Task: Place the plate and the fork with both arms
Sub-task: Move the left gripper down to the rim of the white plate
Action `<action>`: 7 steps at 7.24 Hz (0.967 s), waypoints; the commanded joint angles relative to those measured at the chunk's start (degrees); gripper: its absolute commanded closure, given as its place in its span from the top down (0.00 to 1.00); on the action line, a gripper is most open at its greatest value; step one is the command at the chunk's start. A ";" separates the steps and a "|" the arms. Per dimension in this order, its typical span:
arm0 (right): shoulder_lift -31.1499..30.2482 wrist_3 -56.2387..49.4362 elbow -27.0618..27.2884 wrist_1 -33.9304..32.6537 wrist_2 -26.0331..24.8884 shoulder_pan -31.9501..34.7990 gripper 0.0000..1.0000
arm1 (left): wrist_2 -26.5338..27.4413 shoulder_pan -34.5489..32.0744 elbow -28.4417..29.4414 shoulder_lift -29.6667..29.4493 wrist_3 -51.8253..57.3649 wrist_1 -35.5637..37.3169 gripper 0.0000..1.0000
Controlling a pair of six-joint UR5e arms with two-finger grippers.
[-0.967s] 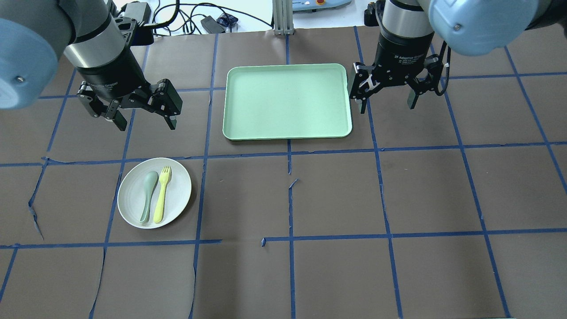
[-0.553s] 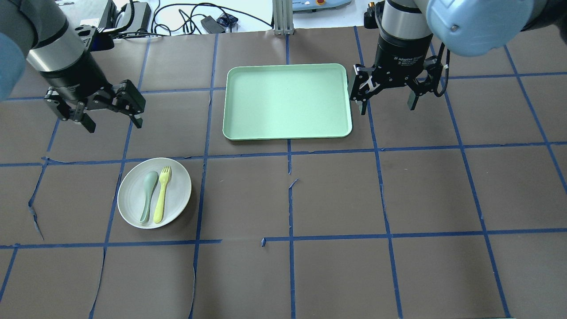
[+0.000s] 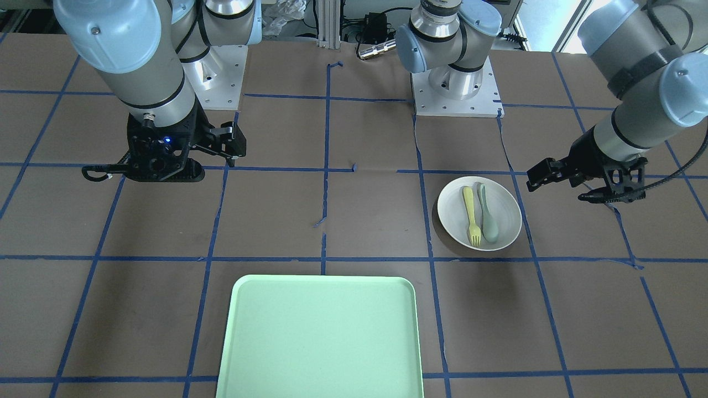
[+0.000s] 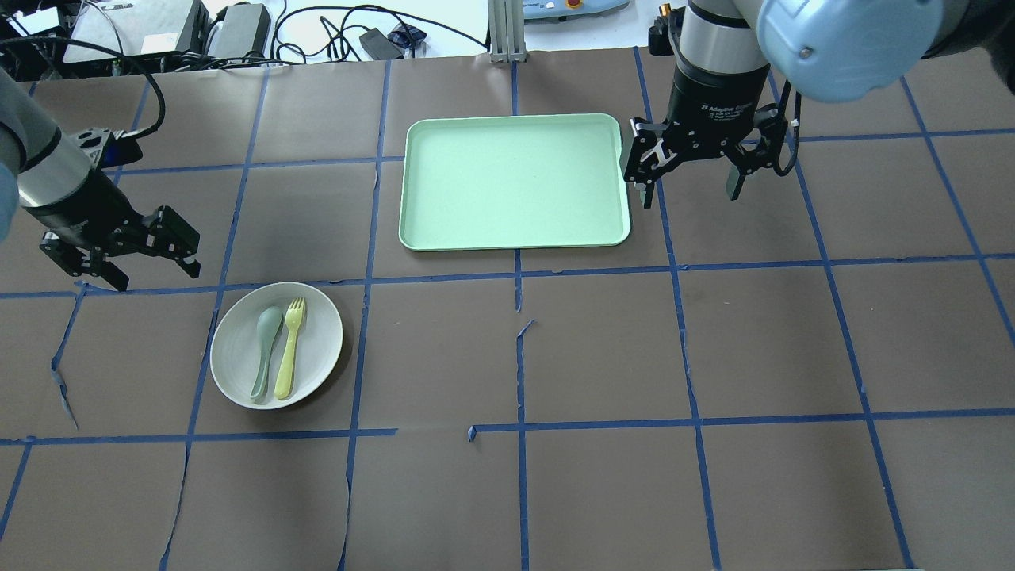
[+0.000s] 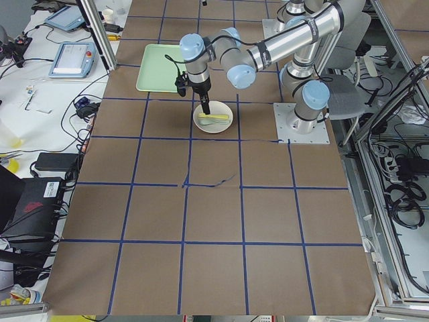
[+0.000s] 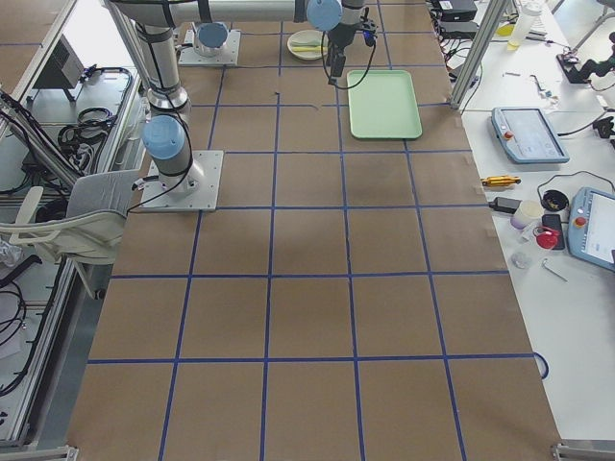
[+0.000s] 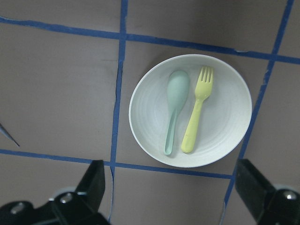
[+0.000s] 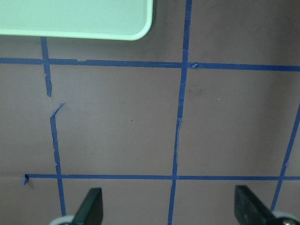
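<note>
The off-white plate sits on the table's left half, with the pale yellow fork lying in it beside a grey-green spoon. My left gripper is open and empty, above the table just beyond and to the left of the plate. The left wrist view looks down on the plate, the fork and the spoon, with the open fingers at the bottom edge. My right gripper is open and empty, just right of the tray's right edge.
A large pale green tray lies empty at the far middle of the table; its corner shows in the right wrist view. Brown paper with blue tape lines covers the table. Cables and boxes lie beyond the far edge.
My left gripper has moved left and down, from near the tray's left side to beside the plate. The right gripper has barely moved. Plate, fork and spoon are unmoved.
</note>
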 commanded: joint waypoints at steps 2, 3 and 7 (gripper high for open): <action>0.50 0.00 0.54 0.35 0.05 0.00 1.00 | 0.38 1.33 -4.12 -5.23 1.70 4.39 1.00; 0.41 0.08 2.20 -0.35 -0.37 0.00 1.00 | 0.38 1.33 -6.13 -6.46 2.31 5.79 1.00; 0.41 0.08 3.10 -0.45 -0.47 0.00 1.00 | 0.12 6.93 -8.26 -11.65 11.24 8.61 0.92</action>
